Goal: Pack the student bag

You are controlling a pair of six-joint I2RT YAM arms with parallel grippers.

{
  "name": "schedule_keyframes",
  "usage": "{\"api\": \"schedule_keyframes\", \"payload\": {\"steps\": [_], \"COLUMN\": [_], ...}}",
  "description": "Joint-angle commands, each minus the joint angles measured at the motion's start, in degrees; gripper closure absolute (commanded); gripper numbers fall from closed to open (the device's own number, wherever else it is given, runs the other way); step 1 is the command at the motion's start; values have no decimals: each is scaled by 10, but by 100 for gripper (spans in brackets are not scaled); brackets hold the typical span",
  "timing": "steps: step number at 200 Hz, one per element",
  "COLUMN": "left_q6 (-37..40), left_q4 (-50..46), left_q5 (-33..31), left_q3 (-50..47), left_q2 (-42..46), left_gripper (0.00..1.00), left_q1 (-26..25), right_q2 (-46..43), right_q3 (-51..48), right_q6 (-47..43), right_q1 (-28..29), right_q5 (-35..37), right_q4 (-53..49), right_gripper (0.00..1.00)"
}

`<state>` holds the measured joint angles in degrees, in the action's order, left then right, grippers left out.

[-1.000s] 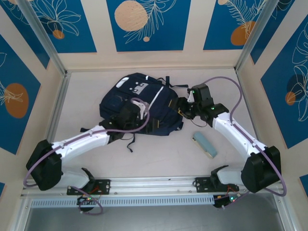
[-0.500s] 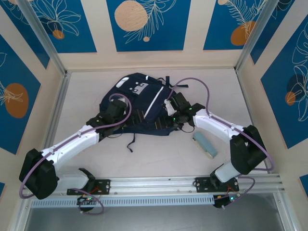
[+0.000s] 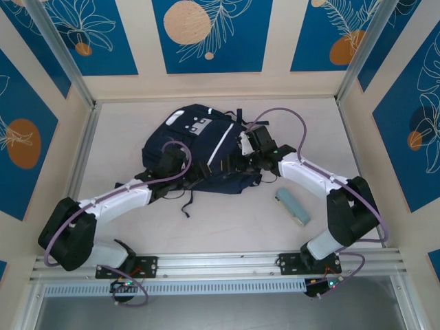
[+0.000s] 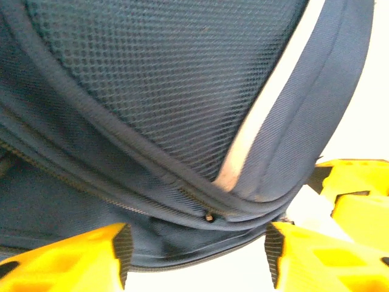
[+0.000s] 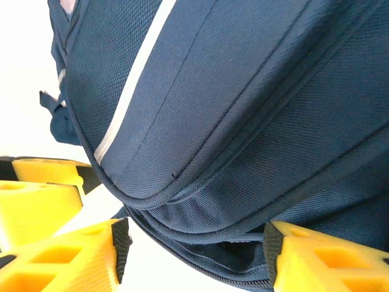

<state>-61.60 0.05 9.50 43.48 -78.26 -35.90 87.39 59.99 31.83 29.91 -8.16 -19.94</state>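
Your bag (image 3: 206, 141) lies flat, pocket end toward the far wall (image 3: 206, 86); both jaws stand open, straddling its near edge.

- The tabletop (image 3: 227, 220) is a plain pale pinkish white, under soft, even light.
- Cream walls (image 3: 137, 86) box it in at the back, left and right of the frame.
- Top centre there's a blue panel (image 3: 213, 34) with white line-drawn leaves and a peachy orange circle (image 3: 187, 22). There's the same sort of thing on the left panel (image 3: 20, 144) and the right panel (image 3: 412, 130).
- A silver left post (image 3: 62, 55) and right post (image 3: 364, 51) slant up from the back corners.
- Along the bottom there's an aluminium rail (image 3: 220, 263), a slotted strip (image 3: 220, 289) below it, then a grey surface (image 3: 220, 313).
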Motion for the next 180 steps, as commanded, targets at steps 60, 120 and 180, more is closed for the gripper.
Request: {"api": "schedule_keyframes", "payload": {"steps": [60, 120, 180], "left_q6": [-85, -186, -211], "left_q4": [60, 80, 86], "left_q5": [3, -27, -44], "left_q3": [-2, -16, -15], "left_q2": [-7, -33, -46], "left_gripper": [50, 49, 54], "left_q1": [-4, -3, -2], "right_q2": [-58, -66, -69], "right_q3": [-51, -59, -63], "right_q6": [46, 55, 52], "right_q1": [-25, -26, -26], "right_q5": [-15, -12, -10], "right_q4": [45, 51, 56], "right_gripper": [41, 42, 42]}}
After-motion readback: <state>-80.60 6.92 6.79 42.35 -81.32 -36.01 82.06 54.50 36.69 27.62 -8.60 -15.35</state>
